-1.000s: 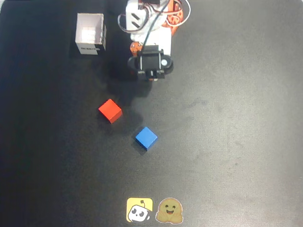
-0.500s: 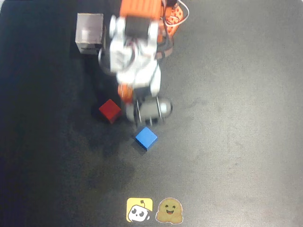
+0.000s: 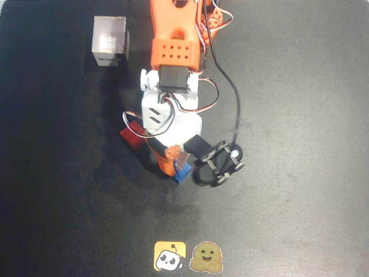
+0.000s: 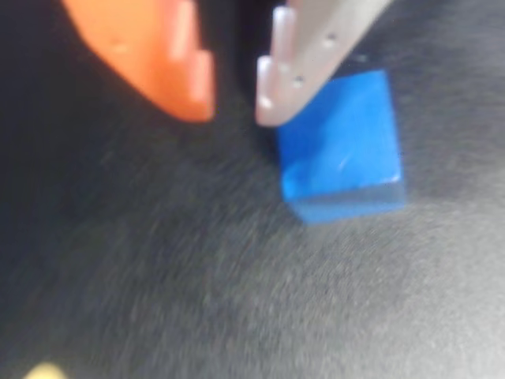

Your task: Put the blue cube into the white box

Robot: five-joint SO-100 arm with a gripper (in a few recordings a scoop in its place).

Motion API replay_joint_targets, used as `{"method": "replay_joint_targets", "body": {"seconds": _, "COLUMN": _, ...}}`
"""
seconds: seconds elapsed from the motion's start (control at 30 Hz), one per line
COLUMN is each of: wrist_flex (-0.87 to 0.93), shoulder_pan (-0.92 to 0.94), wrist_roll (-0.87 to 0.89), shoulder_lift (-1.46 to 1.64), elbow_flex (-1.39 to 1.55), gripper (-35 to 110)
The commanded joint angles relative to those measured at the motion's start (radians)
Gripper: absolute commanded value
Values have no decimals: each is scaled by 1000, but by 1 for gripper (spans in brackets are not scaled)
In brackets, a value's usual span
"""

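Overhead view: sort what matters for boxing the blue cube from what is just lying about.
For the job:
blue cube, partly under the arm
white box, upper left
gripper, beside the cube

Lying about:
red cube
two stickers near the bottom edge

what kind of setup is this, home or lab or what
Likely a hobby or lab robot-learning bench: a black tabletop carrying only practice props, a blue cube, a red cube and a white box, plus two cartoon mascot stickers at its edge.

blue cube (image 3: 183,172) mostly hidden under claw (image 3: 170,166)
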Motion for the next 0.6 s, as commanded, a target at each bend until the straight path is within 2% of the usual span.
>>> {"method": "replay_joint_targets", "body": {"seconds": 0.0, "wrist_flex": -20, "shoulder_pan": -3, "wrist_roll": -60, "shoulder_lift": 6, "elbow_flex": -23, "gripper": 4}}
{"method": "replay_joint_targets", "body": {"seconds": 0.1, "wrist_flex": -23, "shoulder_pan": -12, "wrist_roll": -107, "shoulder_lift": 11, "elbow_flex": -14, "gripper": 6}}
{"method": "replay_joint_targets", "body": {"seconds": 0.57, "wrist_flex": -28, "shoulder_pan": -20, "wrist_roll": -121, "shoulder_lift": 80, "elbow_flex": 121, "gripper": 18}}
